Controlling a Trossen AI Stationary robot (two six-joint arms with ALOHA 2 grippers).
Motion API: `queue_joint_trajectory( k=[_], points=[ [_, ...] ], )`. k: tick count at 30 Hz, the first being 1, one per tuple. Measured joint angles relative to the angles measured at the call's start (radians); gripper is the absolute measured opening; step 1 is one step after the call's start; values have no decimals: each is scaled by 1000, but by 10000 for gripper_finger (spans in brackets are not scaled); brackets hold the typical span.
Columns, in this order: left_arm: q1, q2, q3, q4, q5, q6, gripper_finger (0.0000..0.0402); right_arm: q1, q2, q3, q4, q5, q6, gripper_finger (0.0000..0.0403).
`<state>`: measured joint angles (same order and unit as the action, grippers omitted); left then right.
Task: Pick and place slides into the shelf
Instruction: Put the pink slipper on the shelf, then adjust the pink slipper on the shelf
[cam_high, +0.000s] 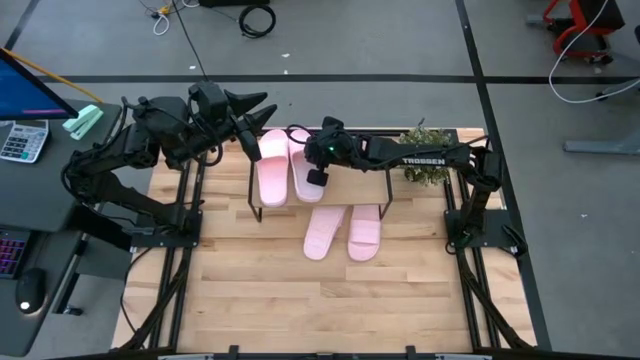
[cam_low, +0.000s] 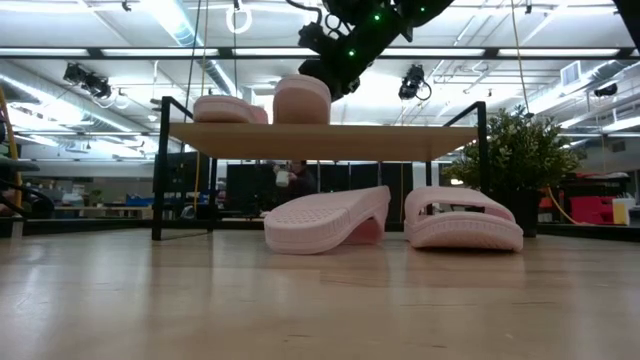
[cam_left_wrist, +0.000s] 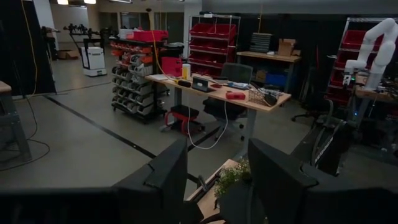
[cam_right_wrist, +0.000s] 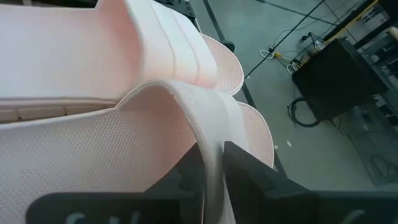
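The shelf (cam_high: 370, 185) (cam_low: 400, 141) stands at the table's far middle. Two pale pink slides lie on its top board, one at the left (cam_high: 272, 165) (cam_low: 228, 108) and one beside it (cam_high: 303, 172) (cam_low: 302, 100). My right gripper (cam_high: 318, 160) (cam_right_wrist: 212, 177) is over that second slide and shut on it. Two more slides (cam_high: 325, 232) (cam_high: 365, 232) lie on the table with their far ends under the shelf (cam_low: 325, 220) (cam_low: 465, 218). My left gripper (cam_high: 255, 105) (cam_left_wrist: 217, 180) is open, raised off the shelf's far left corner, touching nothing. My right gripper pinches the strap (cam_right_wrist: 208, 134) of the second slide between its two fingers (cam_right_wrist: 249, 177), which come from above, slanting from the table's right. The strap's edge runs up between the fingers. In the low view the slide's sole rests on the shelf's top board (cam_low: 302, 118).
A small potted plant (cam_high: 428, 160) (cam_low: 520, 150) stands by the shelf's right end, close under my right arm. The right half of the shelf's top board bears nothing. A desk with a calculator (cam_high: 22, 140) lies beyond the table's left edge. Bare wood stretches toward the near edge (cam_high: 320, 310).
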<state>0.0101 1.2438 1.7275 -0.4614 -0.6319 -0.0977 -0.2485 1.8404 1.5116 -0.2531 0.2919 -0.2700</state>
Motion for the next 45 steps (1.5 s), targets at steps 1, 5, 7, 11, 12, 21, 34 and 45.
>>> queue_joint_trajectory(
  k=[1, 5, 7, 11, 12, 21, 34, 45],
  points=[
    [0, 0, 0, 0, 0, 0, 174, -2, 0, 0, 0, -1, 9, 74],
    [0, 0, 0, 0, 0, -3, 172, -5, 0, 0, -2, -3, 35, 98],
    [0, 0, 0, 0, 0, -3, 174, -6, 0, 0, -2, -3, 35, 109],
    [0, 0, 0, 0, 0, -4, 176, -6, 0, 0, -1, -1, 48, 127],
    [0, 0, 0, 0, 0, -4, 176, -6, 0, 0, 0, -1, 55, 130],
    [0, 0, 0, 0, 0, -17, 173, -6, 0, 0, 1, -27, 88, 145],
    [0, 0, 0, 0, 0, -17, 172, 9, -9, 0, 18, -27, 56, 145],
    [0, 0, 0, -4, 0, -23, 169, 51, -14, 2, 65, -47, 22, 144]
  ],
)
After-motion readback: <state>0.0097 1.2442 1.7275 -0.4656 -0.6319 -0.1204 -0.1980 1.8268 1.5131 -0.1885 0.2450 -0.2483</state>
